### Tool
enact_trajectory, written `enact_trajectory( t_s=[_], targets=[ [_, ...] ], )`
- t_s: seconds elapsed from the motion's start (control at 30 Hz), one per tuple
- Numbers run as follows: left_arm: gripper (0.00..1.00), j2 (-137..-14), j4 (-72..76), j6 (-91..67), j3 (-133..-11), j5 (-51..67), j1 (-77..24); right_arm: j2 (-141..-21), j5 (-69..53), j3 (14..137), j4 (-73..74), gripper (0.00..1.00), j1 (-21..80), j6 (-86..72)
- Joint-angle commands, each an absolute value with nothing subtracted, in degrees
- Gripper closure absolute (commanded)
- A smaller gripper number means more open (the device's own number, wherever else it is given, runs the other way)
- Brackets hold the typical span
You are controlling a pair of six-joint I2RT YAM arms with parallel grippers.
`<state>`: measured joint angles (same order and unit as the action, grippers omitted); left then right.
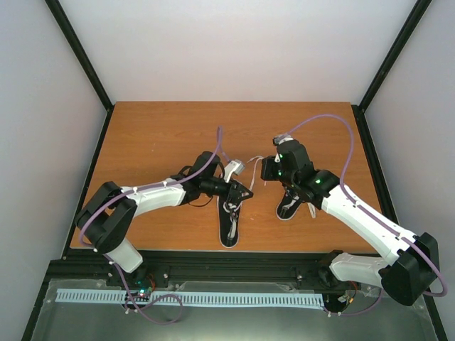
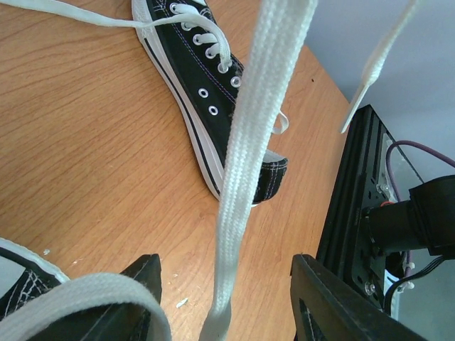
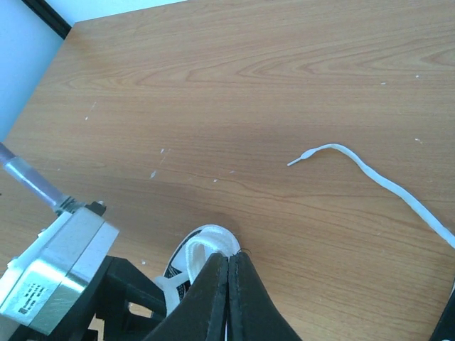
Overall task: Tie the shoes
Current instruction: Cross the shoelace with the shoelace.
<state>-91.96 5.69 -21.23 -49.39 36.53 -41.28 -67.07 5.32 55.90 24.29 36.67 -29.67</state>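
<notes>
A wooden desk (image 1: 163, 135) with orange-brown grain sat between plain white walls (image 1: 242, 50). Black frame posts (image 1: 77, 51) rose toward 11 and 1 o'clock, and a black rail (image 1: 199, 268) ran along 6 o'clock. The light was soft and even.

Robotics lab test cell, wooden table (image 1: 156, 135), white walls (image 1: 234, 42), black metal frame (image 1: 78, 50)

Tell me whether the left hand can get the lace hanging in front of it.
Likely yes. The lace hangs straight down between the left hand's open fingers, with nothing between them and it; closing should catch it.
</notes>
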Motion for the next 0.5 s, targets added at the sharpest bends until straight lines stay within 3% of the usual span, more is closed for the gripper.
enact_trajectory(
  t_s=[0.0, 0.47],
  targets=[
    [0.47, -92.92, 4.84, -19.24, -52.77, 36.89, -42.21, -66.12, 3.60, 58.00, 23.51, 0.97, 36.30, -28.94],
    [0.47, -95.80, 1.71, -16.30, -56.36, 38.08, -44.06, -64.35, 2.93, 57.28, 24.13, 0.97, 36.30, -30.47]
  ],
)
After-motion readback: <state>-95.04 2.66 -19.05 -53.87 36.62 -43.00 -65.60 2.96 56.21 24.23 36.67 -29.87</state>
